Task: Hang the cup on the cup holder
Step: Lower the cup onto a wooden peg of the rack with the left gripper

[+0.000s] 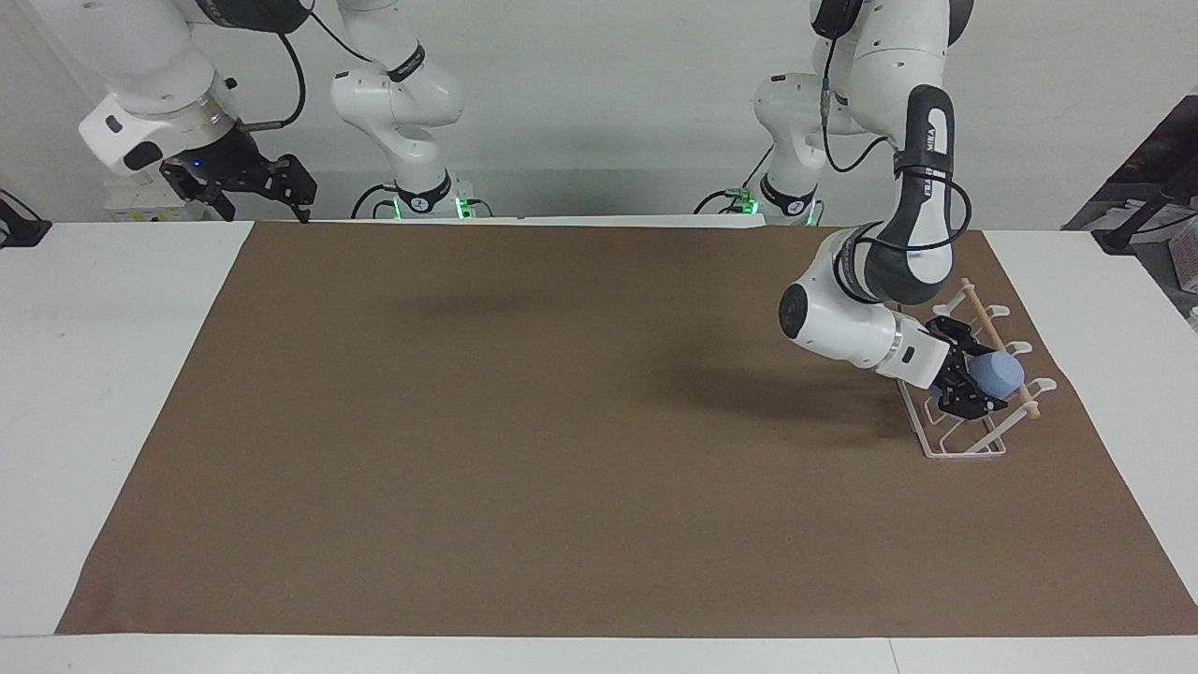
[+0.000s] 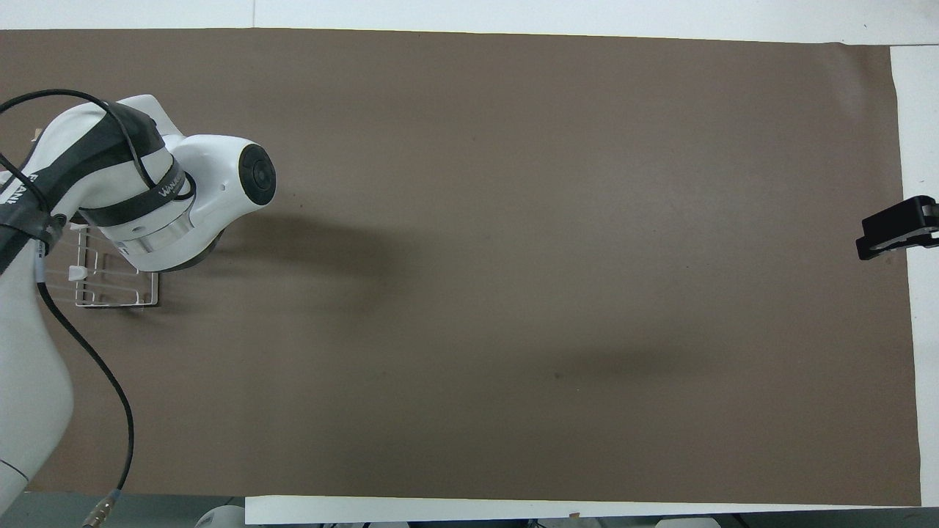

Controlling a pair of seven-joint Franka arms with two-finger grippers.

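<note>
Though near mat edge [image 1: 1107,449], cup holder [image 1: 964,447]

The cup [image 1: 997,373] sits on the cup holder [image 1: 964,440] — at the left arm's table end.

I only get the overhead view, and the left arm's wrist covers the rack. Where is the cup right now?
Observer: The cup sits tilted on the cup holder, beside its wooden dowel.
Operator: And the left gripper?
Observer: The left gripper is right at the cup's side, low over the cup holder; whether it grips, I cannot tell.
Operator: Is the right arm doing anything?
Observer: No. The right gripper waits raised and open, holding nothing, over the white tabletop at the right arm's end.
</note>
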